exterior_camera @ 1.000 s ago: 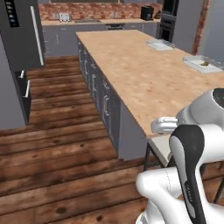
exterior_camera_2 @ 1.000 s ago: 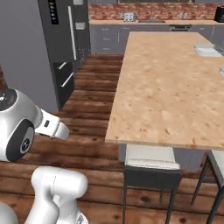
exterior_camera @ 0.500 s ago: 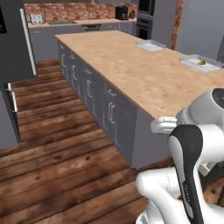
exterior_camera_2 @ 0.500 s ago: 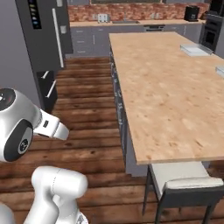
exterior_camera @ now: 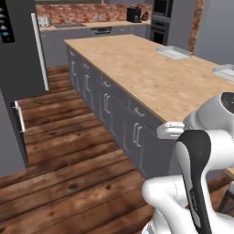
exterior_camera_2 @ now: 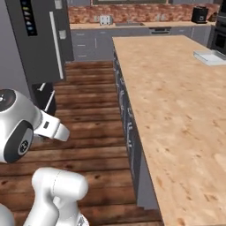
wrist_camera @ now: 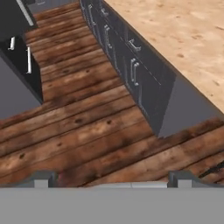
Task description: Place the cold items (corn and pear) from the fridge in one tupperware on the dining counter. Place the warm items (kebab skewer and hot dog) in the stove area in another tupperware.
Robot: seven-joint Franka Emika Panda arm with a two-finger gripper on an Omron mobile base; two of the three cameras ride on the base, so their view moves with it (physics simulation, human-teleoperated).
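We judge this a drive toward the fridge (exterior_camera_2: 39, 39) for the cold items, so we should swing the base round to face its doors squarely and halt clear of them where they stand open. Our claw (wrist_camera: 109, 177) hangs over the wooden floor (wrist_camera: 87, 127) with its fingers spread wide and nothing between them. The dining worktop (wrist_camera: 183, 39) runs off at about 1 o'clock from the claw, the dark fridge body at 10 o'clock. Two tupperware trays (exterior_camera: 173, 51) sit on the worktop's far part.
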